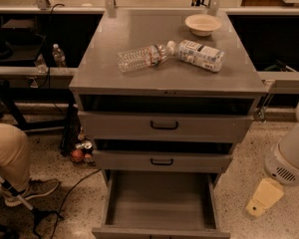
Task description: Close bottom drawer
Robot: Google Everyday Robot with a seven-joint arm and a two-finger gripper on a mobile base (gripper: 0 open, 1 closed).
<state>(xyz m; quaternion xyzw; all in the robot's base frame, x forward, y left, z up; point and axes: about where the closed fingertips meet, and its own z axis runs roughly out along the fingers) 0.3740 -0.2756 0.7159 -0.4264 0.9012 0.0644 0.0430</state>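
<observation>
Lower right, beside the cabinet: pale gripper at the end of the white arm, hanging above the speckled floor, touching nothing and holding nothing. Seen as a single cream wedge; how wide it stands not discernible from this angle.

Bottom centre: bottom drawer, pulled far out toward the camera, with the plain grey floor of its tray in view. Set apart from the gripper, which lies off its right side wall. Front panel cut off by the lower edge; handle not visible.

Above it: middle drawer and top drawer, each slightly out, each with a black pull handle. Interiors lost in dark gaps.

On the cabinet top: clear plastic bottle lying on its side, white-labelled bottle lying neck to neck with it, shallow bowl upright near the back right corner.

Left edge: a person's leg and shoe, partly cut off. Small items on the floor by the cabinet's left foot, too dim to name.
</observation>
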